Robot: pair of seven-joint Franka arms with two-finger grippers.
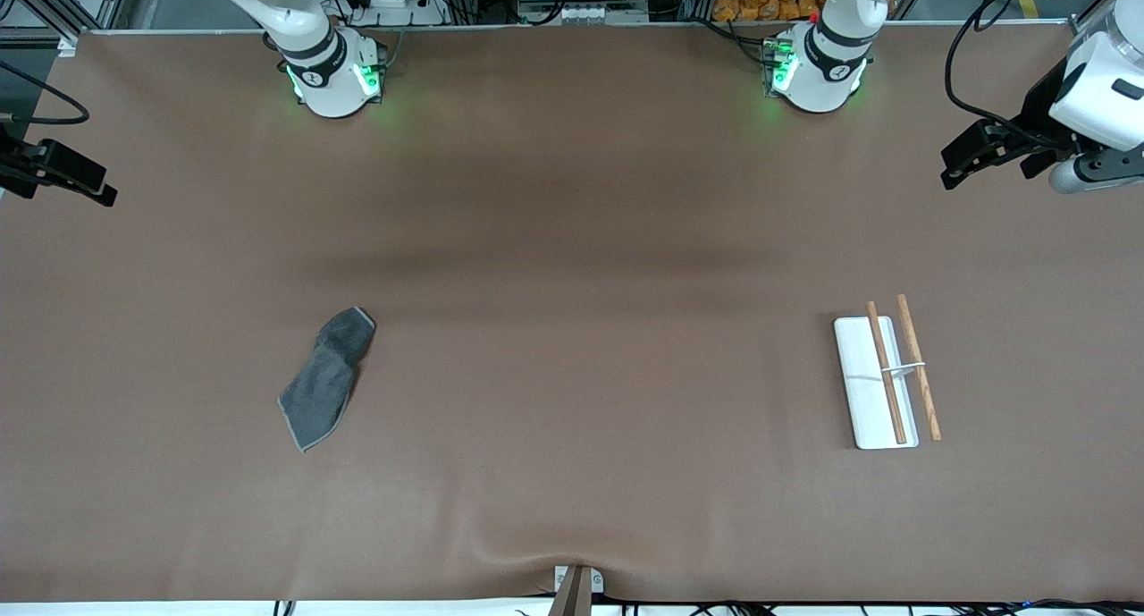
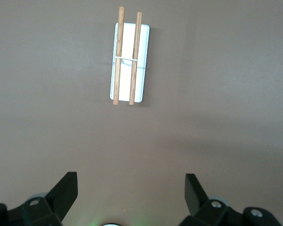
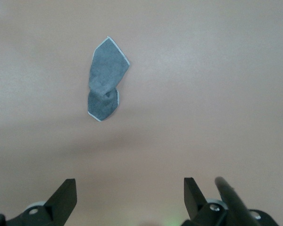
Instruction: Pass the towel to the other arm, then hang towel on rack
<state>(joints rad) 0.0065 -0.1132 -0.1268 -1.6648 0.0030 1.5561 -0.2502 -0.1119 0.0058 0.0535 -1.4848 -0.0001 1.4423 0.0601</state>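
The dark grey towel (image 1: 326,376) lies crumpled and twisted on the brown table, toward the right arm's end; the right wrist view shows the towel (image 3: 105,77) lying twisted on the table. The rack (image 1: 862,392) lies toward the left arm's end, a white base with two wooden rods (image 1: 887,373) and a thin crosspiece. My left gripper (image 1: 961,164) hangs open and empty high over the table's edge at its own end, and looks down at the rack (image 2: 126,70). My right gripper (image 1: 89,187) hangs open and empty over its end's edge. Left gripper (image 2: 131,188) and right gripper (image 3: 129,190) hold nothing.
A brown cloth covers the whole table (image 1: 572,240), with a small fold at its near edge by a mount (image 1: 576,585). The arm bases (image 1: 331,75) stand along the edge farthest from the front camera. Cables and clutter sit off the table there.
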